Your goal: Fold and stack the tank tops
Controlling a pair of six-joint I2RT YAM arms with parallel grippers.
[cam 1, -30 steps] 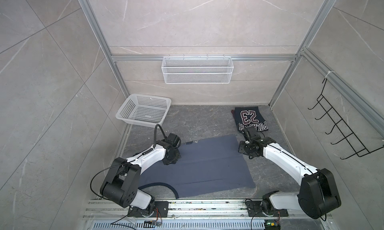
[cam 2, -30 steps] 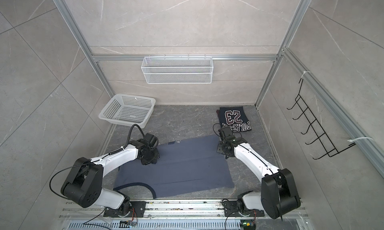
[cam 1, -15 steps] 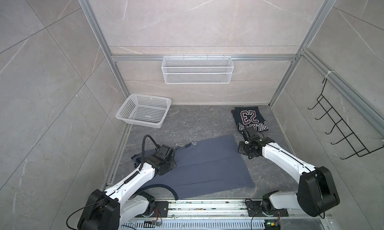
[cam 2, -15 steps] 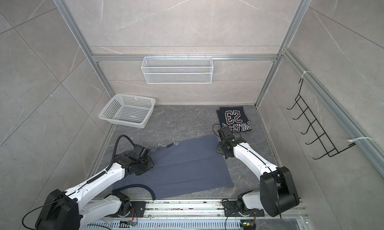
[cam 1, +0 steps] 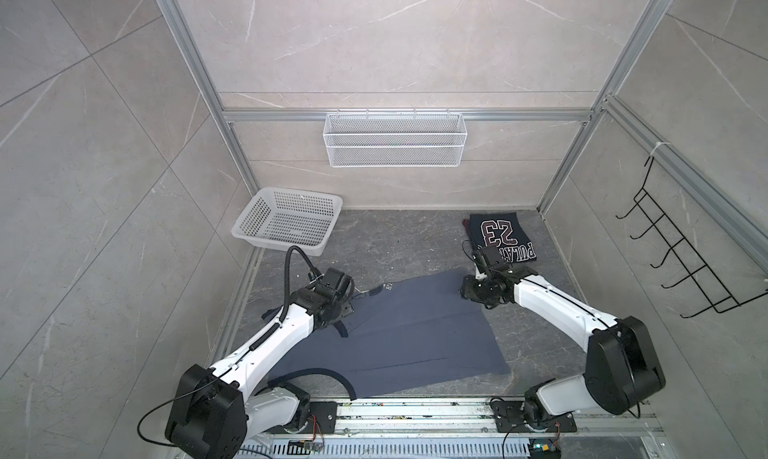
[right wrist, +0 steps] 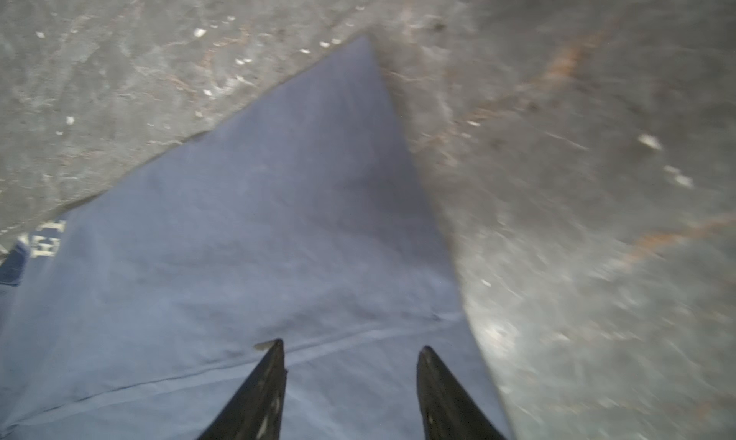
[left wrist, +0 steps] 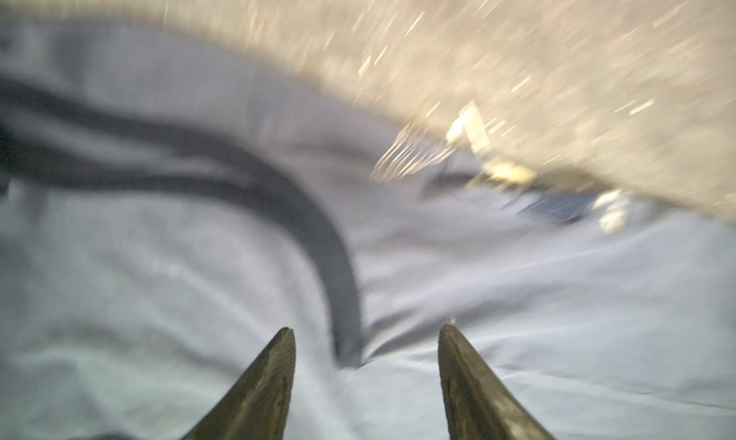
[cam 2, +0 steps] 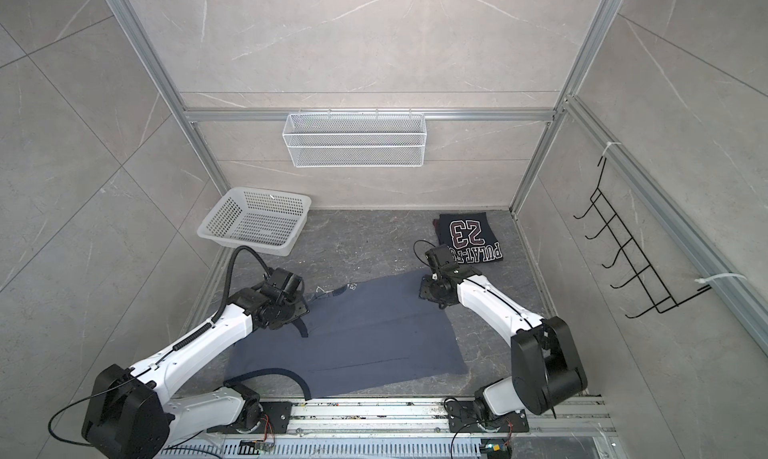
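The slate blue-grey tank top [cam 1: 407,336] [cam 2: 365,340] lies spread flat mid-floor in both top views. My left gripper [cam 1: 344,309] [cam 2: 301,311] hovers low over its left part, open. In the left wrist view the left gripper [left wrist: 366,332] has its fingers apart over the cloth [left wrist: 517,298], with a dark trim strip [left wrist: 338,251] running up between them. My right gripper [cam 1: 467,293] [cam 2: 426,293] is open over the far right corner, touching nothing [right wrist: 350,346]. The navy tank top [cam 1: 498,236] [cam 2: 469,236] lies folded at the back right.
A white perforated basket [cam 1: 286,224] stands at the back left of the floor. A wire shelf [cam 1: 395,145] hangs on the back wall and a black hook rack [cam 1: 685,261] on the right wall. The arms' base rail [cam 1: 415,413] runs along the front edge.
My left gripper swung toward the front with the top's edge, came back and opened, leaving a dark strap lying on the cloth. The right arm has shifted a little to the left.
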